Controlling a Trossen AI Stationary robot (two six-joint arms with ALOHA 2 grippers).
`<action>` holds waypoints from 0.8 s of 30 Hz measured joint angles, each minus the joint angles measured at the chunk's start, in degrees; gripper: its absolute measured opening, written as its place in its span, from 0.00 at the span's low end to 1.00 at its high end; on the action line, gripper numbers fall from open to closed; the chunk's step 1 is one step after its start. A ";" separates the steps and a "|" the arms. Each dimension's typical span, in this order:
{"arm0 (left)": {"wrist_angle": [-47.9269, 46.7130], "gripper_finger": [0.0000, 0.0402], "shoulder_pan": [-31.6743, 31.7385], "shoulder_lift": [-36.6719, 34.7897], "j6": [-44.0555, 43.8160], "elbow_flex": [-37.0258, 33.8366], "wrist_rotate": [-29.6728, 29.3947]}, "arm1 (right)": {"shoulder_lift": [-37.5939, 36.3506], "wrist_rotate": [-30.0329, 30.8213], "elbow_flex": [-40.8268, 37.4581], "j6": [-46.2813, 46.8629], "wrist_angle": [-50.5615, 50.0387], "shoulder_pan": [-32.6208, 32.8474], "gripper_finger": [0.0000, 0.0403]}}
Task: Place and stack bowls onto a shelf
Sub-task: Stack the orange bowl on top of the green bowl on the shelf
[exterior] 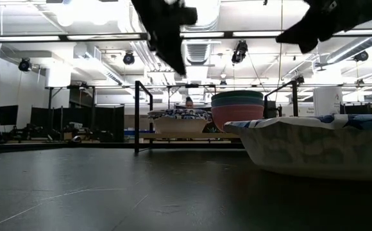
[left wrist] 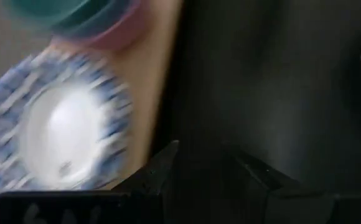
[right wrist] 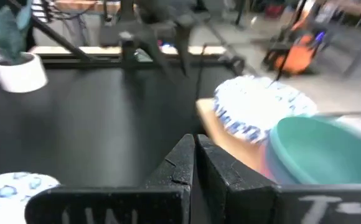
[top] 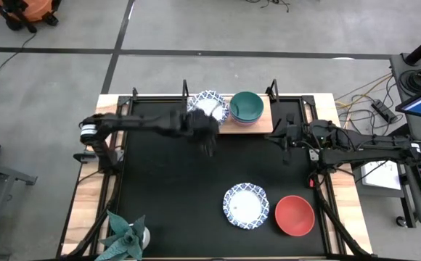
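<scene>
- Shelf (top: 261, 125) at the table's far edge carries two stacks: white-blue bowls (top: 209, 106) on its left half, a green-topped stack (top: 246, 106) on its right half, with pink under the green in the low view.
- Two bowls are left on the table (top: 167, 196), near the front right: a patterned bowl (top: 245, 205) and a red bowl (top: 295, 215), just beside each other, not touching.
- Left gripper (top: 207, 142) hovers off the table just in front of the shelf's left half, beside the white-blue stack; fingers apart, holding nothing.
- Right gripper (top: 286, 143) hovers in front of the shelf's right end; fingers (right wrist: 182, 163) pressed together, empty.
- Key relation: both loose bowls lie toward the front of the table from the fingers, on the right half. The red bowl sits closer to the right arm's side; the patterned bowl lies between the two arms, a bit right of centre.
- Judgement: right arm is probably nearer to both; its fingers must open before any grasp.
- Bowls are round, so no long axis matters; a rim grasp works from any side.
</scene>
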 joint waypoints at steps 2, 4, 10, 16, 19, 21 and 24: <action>4.78 0.24 -4.12 -1.73 1.09 -3.35 0.07 | 1.20 -1.68 -0.65 3.44 0.05 0.12 0.02; 9.41 0.24 -7.96 -3.49 2.71 -7.36 0.25 | 2.89 -2.34 -1.29 6.46 -0.07 0.74 0.02; 24.10 0.24 -15.64 -10.06 7.71 -19.68 0.26 | 9.31 -2.35 -0.64 11.00 1.56 3.20 0.02; 31.56 0.23 -16.89 -19.36 7.45 -28.95 0.05 | 16.55 -2.42 5.27 11.25 0.76 5.63 0.02; 31.93 0.22 -16.88 -24.30 6.13 -32.15 -0.38 | 19.81 -2.56 9.66 11.98 -5.52 6.96 0.02; 31.87 0.22 -16.88 -27.37 5.10 -34.02 -1.85 | 22.12 -2.56 13.38 13.80 -12.32 7.76 0.02; 31.97 0.22 -16.86 -31.10 4.36 -36.48 -2.98 | 25.87 -2.57 19.29 16.61 -24.03 9.10 0.02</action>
